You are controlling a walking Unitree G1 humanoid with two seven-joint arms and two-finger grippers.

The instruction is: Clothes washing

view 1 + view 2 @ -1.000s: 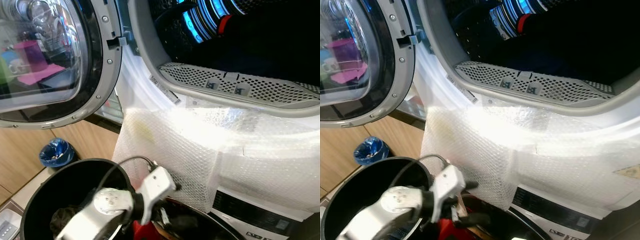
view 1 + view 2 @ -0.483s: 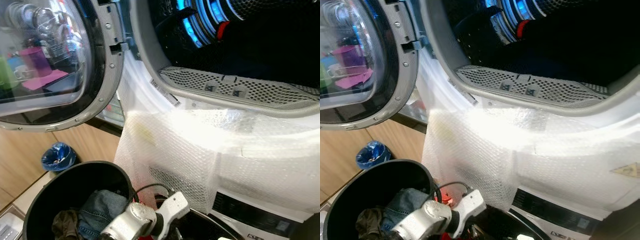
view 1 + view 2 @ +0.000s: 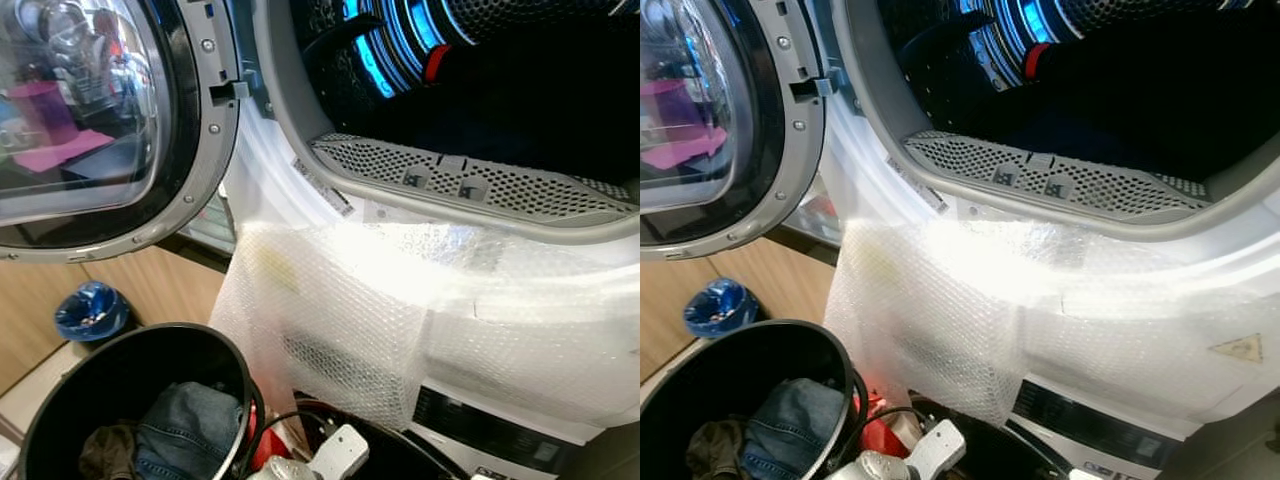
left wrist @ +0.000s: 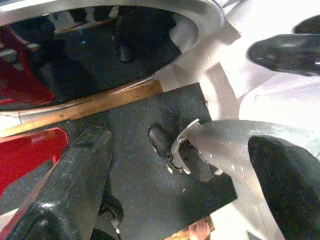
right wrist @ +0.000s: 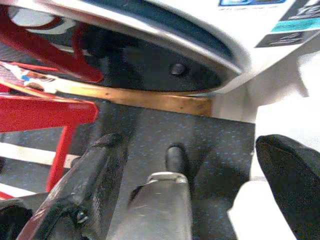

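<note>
The washing machine stands with its door (image 3: 100, 120) swung open to the left. Dark laundry (image 3: 520, 90) lies in the drum, beside its ribbed wall (image 3: 385, 45) lit blue. Below, a black bucket (image 3: 60, 405) holds blue jeans (image 3: 185, 425) and a dark olive cloth (image 3: 105, 450). My left arm's wrist (image 3: 338, 452) shows low, right of the bucket. My left gripper (image 4: 175, 145) is open and empty above a dark floor mat (image 4: 130, 170). My right gripper (image 5: 189, 145) hangs open and empty over the same mat, near the machine's base.
Bubble wrap (image 3: 400, 310) drapes over the machine's front below the drum opening. A blue-lined bin (image 3: 88, 310) stands on the pale floor at left. A red frame (image 5: 45, 110) sits beside the machine's base.
My left arm has dropped from above the bucket to the picture's bottom edge, uncovering the jeans in the bucket. The camera has shifted slightly.
</note>
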